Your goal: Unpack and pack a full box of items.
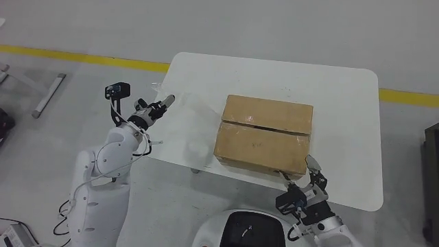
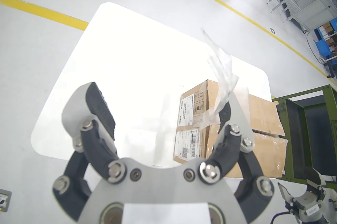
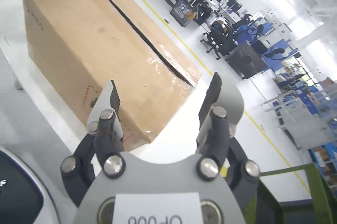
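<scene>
- While the box (image 1: 264, 134) sits flaps-up on the bench (image 1: 343, 89), the left gripper (image 2: 161, 101) hangs at the bench's edge, fingers apart, clear tape strip (image 2: 221, 69) stuck to one pad.
- And the right gripper (image 3: 163, 86)?
- Spread wide too, just beside the box's near corner.

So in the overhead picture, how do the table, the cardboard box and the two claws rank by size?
Largest: the table.
Next: the cardboard box, which covers only part of the table.
Smallest: the left gripper and the right gripper. Both are tiny and look much alike, so I won't rank them.
</scene>
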